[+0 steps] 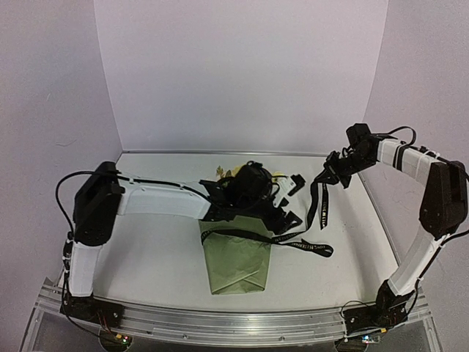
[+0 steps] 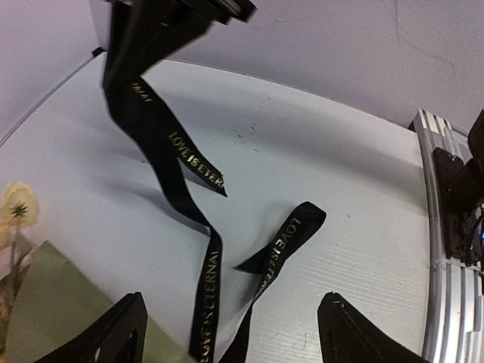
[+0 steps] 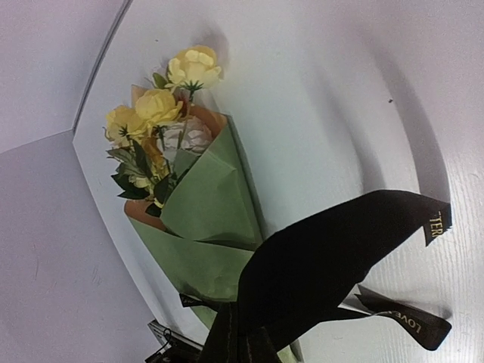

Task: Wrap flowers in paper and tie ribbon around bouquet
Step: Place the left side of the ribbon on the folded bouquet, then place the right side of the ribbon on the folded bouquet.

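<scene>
The bouquet lies mid-table, blooms toward the back wall: yellow flowers (image 3: 162, 106) top a cone of olive-green paper (image 1: 234, 265) (image 3: 215, 200). The black ribbon (image 1: 245, 235) crosses the paper and runs right, with a loose end on the table (image 2: 291, 234). Another length climbs to my right gripper (image 1: 333, 172), which hangs above the table's right side, shut on the ribbon (image 3: 325, 257). My left gripper (image 1: 293, 202) hovers over the bouquet's upper right. It is open, its fingers (image 2: 113, 336) wide apart, with ribbon on the table below them and nothing held.
An aluminium rail (image 1: 234, 323) runs along the near edge, with the right arm's base (image 2: 461, 189) on it. White walls close the back and both sides. The ribbon's loops (image 1: 316, 209) drape over the table between the bouquet and the right arm.
</scene>
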You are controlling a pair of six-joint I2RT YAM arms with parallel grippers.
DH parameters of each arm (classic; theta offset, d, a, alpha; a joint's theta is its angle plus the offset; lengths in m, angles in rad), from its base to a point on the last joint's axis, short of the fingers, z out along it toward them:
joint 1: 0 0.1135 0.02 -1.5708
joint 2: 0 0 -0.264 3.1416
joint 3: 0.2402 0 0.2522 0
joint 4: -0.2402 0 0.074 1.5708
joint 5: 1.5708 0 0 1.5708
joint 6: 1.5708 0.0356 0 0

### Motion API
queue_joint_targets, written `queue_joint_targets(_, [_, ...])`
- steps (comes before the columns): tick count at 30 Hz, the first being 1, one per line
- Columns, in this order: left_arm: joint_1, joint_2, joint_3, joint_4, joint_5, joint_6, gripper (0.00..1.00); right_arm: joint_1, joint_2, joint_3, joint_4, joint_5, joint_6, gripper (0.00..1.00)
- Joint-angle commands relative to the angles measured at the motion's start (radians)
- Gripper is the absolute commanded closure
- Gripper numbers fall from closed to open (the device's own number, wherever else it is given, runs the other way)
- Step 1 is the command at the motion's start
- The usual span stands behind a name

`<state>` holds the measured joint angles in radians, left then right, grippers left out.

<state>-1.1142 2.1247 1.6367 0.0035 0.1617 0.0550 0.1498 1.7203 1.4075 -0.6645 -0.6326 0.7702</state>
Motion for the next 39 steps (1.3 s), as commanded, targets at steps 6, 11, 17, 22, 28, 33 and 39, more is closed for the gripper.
queue_joint_targets(6, [0.210,-0.459,-0.485,0.149,-0.020,-0.290,0.39,0.257,-0.028,0.165,0.112,-0.172,-0.081,1.00])
queue_joint_targets(11, [0.290,-0.593,-0.667,0.089,-0.070,-0.339,0.48,0.448,-0.064,0.064,0.088,-0.332,-0.206,1.00])
queue_joint_targets(17, [0.296,-0.532,-0.668,-0.013,-0.006,-0.312,0.54,0.534,-0.024,-0.021,0.025,-0.374,-0.279,1.00])
queue_joint_targets(22, [0.295,-0.440,-0.615,-0.089,0.021,-0.284,0.52,0.545,0.010,-0.018,-0.005,-0.387,-0.294,1.00])
queue_joint_targets(28, [0.286,-0.393,-0.573,-0.143,0.025,-0.254,0.47,0.554,0.059,-0.001,-0.088,-0.390,-0.341,0.96])
queue_joint_targets(33, [0.271,-0.370,-0.548,-0.182,0.012,-0.218,0.44,0.562,0.073,-0.020,-0.104,-0.374,-0.356,0.90])
queue_joint_targets(39, [0.249,-0.334,-0.502,-0.237,-0.001,-0.168,0.40,0.570,0.050,-0.016,-0.192,-0.269,-0.431,0.60])
